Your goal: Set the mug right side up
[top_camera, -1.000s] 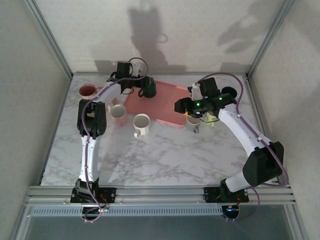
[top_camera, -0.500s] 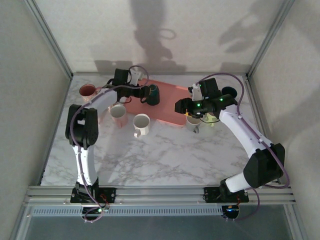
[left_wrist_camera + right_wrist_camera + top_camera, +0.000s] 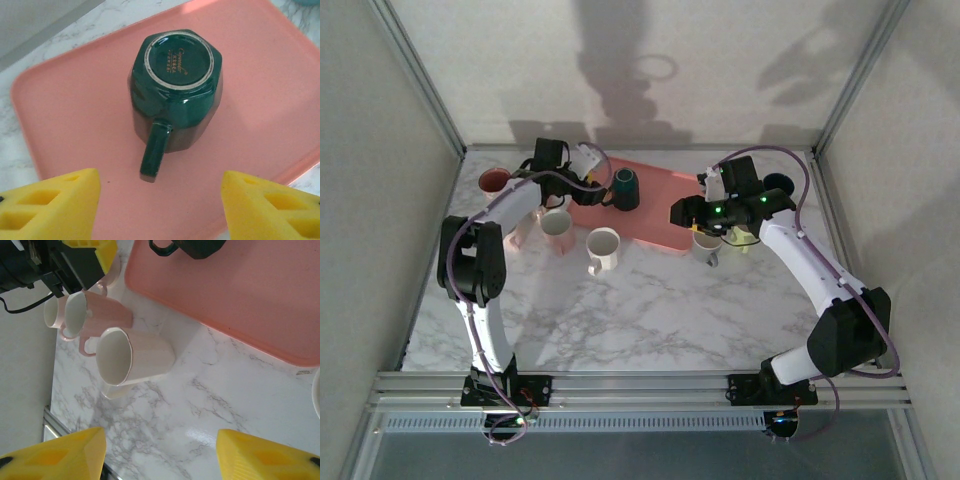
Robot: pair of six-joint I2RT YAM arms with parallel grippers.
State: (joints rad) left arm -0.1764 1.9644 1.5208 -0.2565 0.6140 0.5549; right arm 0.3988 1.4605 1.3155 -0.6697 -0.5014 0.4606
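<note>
A dark green mug (image 3: 176,85) stands upside down on the pink tray (image 3: 75,115), its base up and its handle (image 3: 155,152) pointing toward my left gripper (image 3: 160,205). That gripper is open and holds nothing, a short way back from the handle. From above, the mug (image 3: 625,188) sits at the tray's (image 3: 660,215) back left, with the left gripper (image 3: 598,192) just left of it. My right gripper (image 3: 682,213) hovers open over the tray's right front edge; its fingers (image 3: 55,455) frame bare marble.
A white mug (image 3: 603,247) stands upright in front of the tray, beside a pale pink mug (image 3: 556,222). A red-lined mug (image 3: 495,180) stands at the back left. Another mug (image 3: 708,245) sits under the right arm. Metal posts frame the table.
My left gripper has opened and drawn back left from the green mug, which now stands free, upside down, on the tray. The right arm has stayed put.
</note>
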